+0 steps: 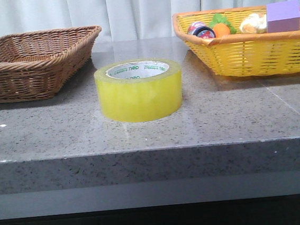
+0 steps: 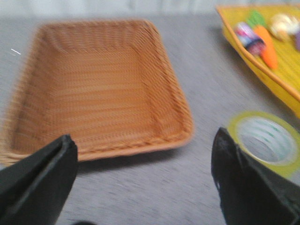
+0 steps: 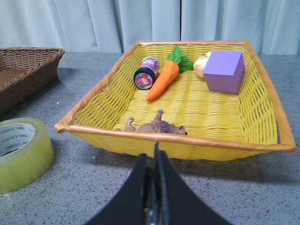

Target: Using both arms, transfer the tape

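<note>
The tape (image 1: 139, 90) lay flat on the grey worktop (image 1: 62, 137), between the brown wicker basket (image 1: 28, 63) and the yellow basket (image 1: 251, 55), touching neither. The left gripper (image 2: 143, 183) hung above the worktop near the brown basket, its jaws spread wide and holding nothing. The right gripper (image 3: 154, 187) faced the yellow basket, its jaws pressed together, empty. That basket held a toy carrot (image 3: 163, 79), a purple block (image 3: 225, 71) and a small patterned roll (image 3: 145, 74).
</note>
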